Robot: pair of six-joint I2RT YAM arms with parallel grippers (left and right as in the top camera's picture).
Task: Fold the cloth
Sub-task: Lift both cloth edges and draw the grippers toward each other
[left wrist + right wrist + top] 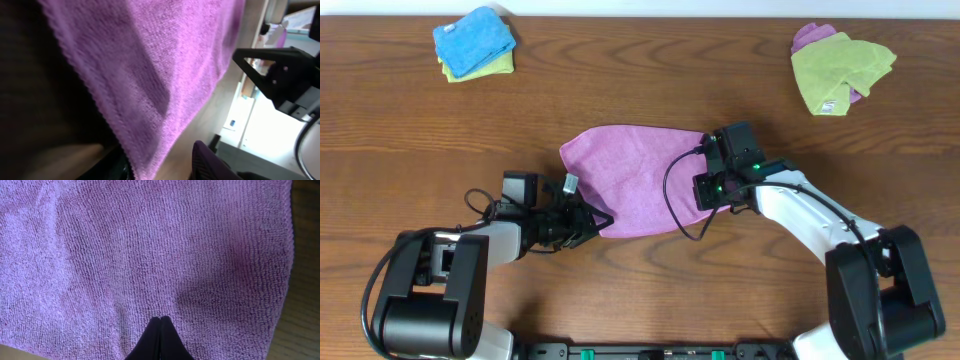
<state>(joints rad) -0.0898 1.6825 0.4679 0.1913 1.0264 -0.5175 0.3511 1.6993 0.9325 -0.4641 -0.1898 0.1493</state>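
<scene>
The cloth (635, 180) lies on the wooden counter (650, 90) between the two tools, spread in a rounded, uneven shape rather than a flat rectangle. The left tool (592, 222) sits low on the counter at the cloth's near-left border. In the left wrist view its fingers (212, 162) stand apart, and the hemmed edge of the cloth runs down between them. The cloth lies close against one finger, while a strip of bare counter shows between the cloth and the other finger, so this tool is not clamped on the fabric. A small white piece (570, 183) shows by this tool, at the cloth's left border; from above it cannot be told whether it is sewn to the cloth or part of the tool.

The right tool (161, 319) is at the opposite, right side of the cloth. Its two dark fingers are pressed together with no gap, tips pointing across the purple pile, and fabric fills nearly everything ahead of them. The cloth's stitched border runs to the right of the tips, with wood beyond it. Nothing visible is caught between these fingers, and it cannot be told whether the tips touch the fabric.

Far beyond the left tool, near the counter's back border, a blue cloth (475, 38) lies on a yellow-green cloth (500, 66). Far beyond the right tool, a lime-green cloth (845, 65) lies over a purple rag (810, 38).
</scene>
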